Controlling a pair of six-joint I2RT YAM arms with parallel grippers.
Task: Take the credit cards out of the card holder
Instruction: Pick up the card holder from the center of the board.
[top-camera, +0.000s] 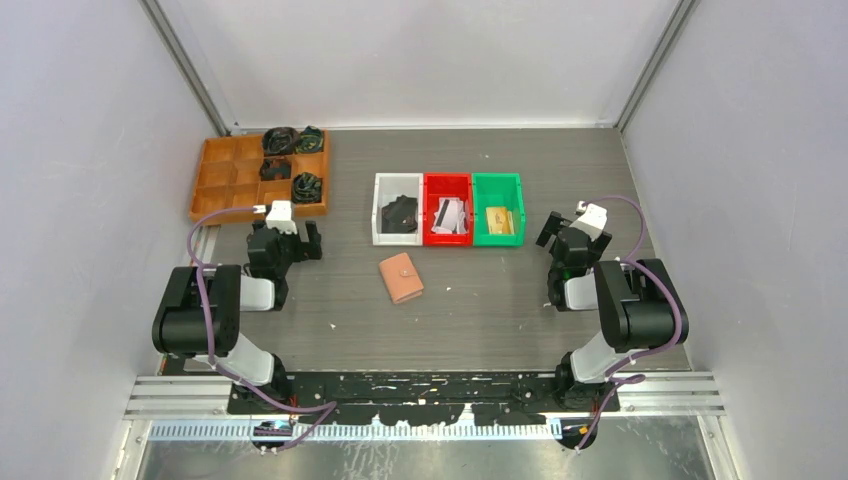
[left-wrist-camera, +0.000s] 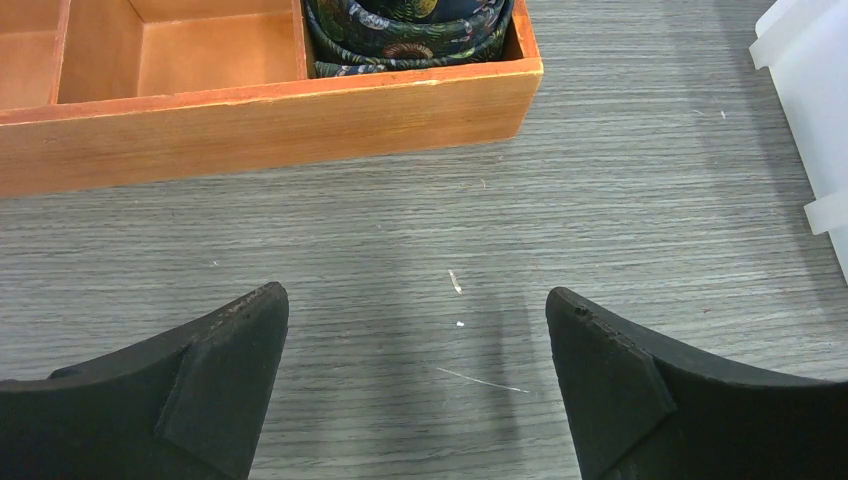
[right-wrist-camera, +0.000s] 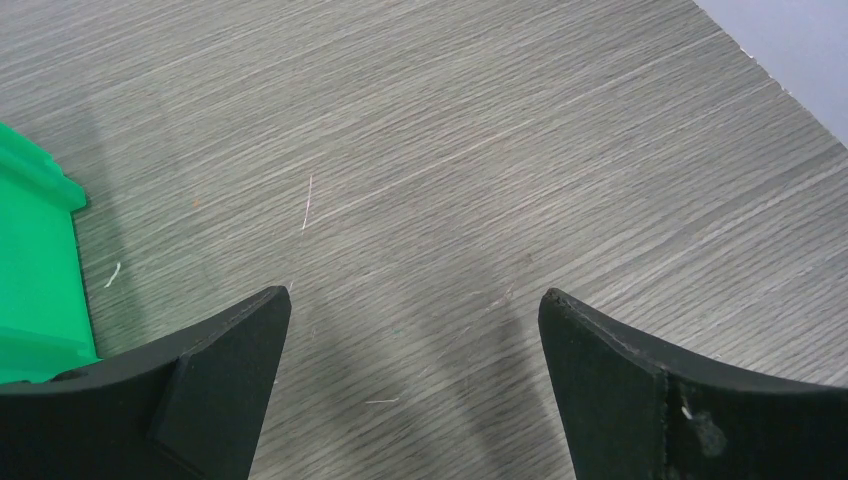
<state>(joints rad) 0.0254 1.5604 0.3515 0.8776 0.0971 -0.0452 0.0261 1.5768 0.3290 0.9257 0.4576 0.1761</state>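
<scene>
A tan leather card holder (top-camera: 401, 277) lies shut on the grey table, near the middle, just below the bins. No cards stick out of it. My left gripper (top-camera: 290, 240) stands open to the holder's left, nothing between its fingers. In the left wrist view the left gripper (left-wrist-camera: 417, 310) frames bare table only. My right gripper (top-camera: 566, 232) stands open far to the holder's right, beside the green bin. The right gripper (right-wrist-camera: 415, 310) in its wrist view also holds nothing.
Three small bins stand in a row behind the holder: white (top-camera: 397, 209) with a dark item, red (top-camera: 447, 209) with papers, green (top-camera: 497, 208) with a yellowish card. A wooden compartment tray (top-camera: 262, 174) with rolled dark fabric sits at the back left, close ahead of the left gripper (left-wrist-camera: 270, 110).
</scene>
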